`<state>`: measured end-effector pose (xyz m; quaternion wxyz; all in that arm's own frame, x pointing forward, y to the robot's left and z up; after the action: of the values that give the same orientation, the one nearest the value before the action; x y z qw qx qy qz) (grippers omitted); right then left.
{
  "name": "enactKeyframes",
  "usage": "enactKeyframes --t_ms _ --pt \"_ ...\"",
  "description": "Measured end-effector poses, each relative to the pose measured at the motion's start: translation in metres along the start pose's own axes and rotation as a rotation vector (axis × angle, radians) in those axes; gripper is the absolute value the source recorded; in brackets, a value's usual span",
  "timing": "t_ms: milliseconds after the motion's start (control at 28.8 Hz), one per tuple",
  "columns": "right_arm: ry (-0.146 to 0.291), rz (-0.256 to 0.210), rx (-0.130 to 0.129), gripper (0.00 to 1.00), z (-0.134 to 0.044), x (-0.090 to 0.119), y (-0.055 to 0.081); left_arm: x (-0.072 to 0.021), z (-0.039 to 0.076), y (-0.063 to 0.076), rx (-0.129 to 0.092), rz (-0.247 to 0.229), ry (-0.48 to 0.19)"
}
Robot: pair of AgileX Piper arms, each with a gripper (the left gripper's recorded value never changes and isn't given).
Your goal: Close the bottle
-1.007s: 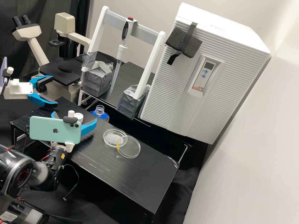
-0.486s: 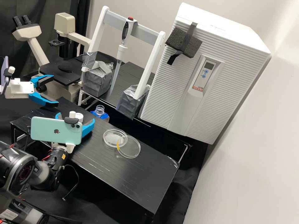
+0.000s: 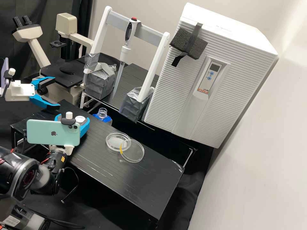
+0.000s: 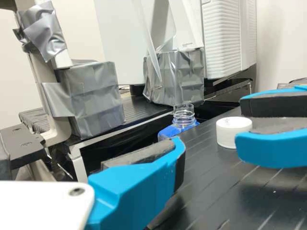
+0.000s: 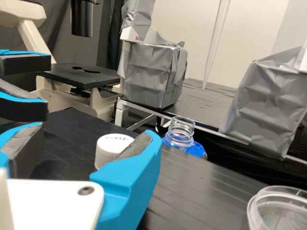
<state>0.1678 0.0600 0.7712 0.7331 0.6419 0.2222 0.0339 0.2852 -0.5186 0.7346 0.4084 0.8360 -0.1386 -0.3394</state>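
Note:
A clear bottle [image 3: 103, 114] with blue liquid stands uncapped just past the bench's far edge; its neck shows in the wrist views [image 4: 183, 114] [image 5: 181, 132]. The white cap [image 3: 80, 119] [image 4: 233, 132] [image 5: 112, 146] rests on the black bench [image 3: 140, 179], left of the bottle. My right gripper [image 3: 73, 123] [image 5: 91, 143] is low over the bench, open, with the cap between its fingers and a gap still showing on one side. My left gripper [image 3: 52, 92] [image 4: 208, 143] hangs open above the bench's left end, facing the cap and bottle, holding nothing.
Two clear petri dishes [image 3: 117, 140] [image 3: 132, 150] lie mid-bench, right of the cap. Behind the bottle stand tape-wrapped blocks [image 3: 99, 80] of a pipette stand [image 3: 126, 41], a microscope [image 3: 54, 48] and a large white appliance [image 3: 211, 76]. A teal phone [image 3: 52, 132] rides on the right arm.
The right gripper has shifted left along the bench and its fingers have narrowed in around the cap. The left gripper has barely moved.

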Motion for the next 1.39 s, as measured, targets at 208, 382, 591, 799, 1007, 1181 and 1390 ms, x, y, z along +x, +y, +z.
enactKeyframes --t_ms 208,382,591,799,1007,1181,1390 --pt "-0.004 0.017 -0.002 0.00 0.000 0.003 0.004 0.0000 0.000 0.000 0.000 0.000 0.000" --pt "-0.009 0.028 -0.033 1.00 0.001 0.006 0.007 0.0000 0.000 0.000 0.000 0.000 0.000" --pt "-0.047 0.034 -0.056 1.00 0.006 0.010 0.009 0.0000 0.000 0.000 0.000 0.000 0.000" --pt "-0.081 0.028 -0.056 1.00 0.010 0.014 0.009 0.0000 0.000 0.000 0.000 0.000 0.000" --pt "-0.087 0.020 -0.054 0.00 0.011 0.014 0.007 0.0000 0.000 0.000 -0.001 0.000 0.001" --pt "-0.088 0.020 -0.054 0.00 0.011 0.015 0.008 0.0000 -0.001 0.000 -0.005 0.004 0.009" --pt "-0.080 0.003 -0.058 0.00 0.010 0.017 0.006 0.0000 -0.001 0.001 -0.007 0.006 0.015"
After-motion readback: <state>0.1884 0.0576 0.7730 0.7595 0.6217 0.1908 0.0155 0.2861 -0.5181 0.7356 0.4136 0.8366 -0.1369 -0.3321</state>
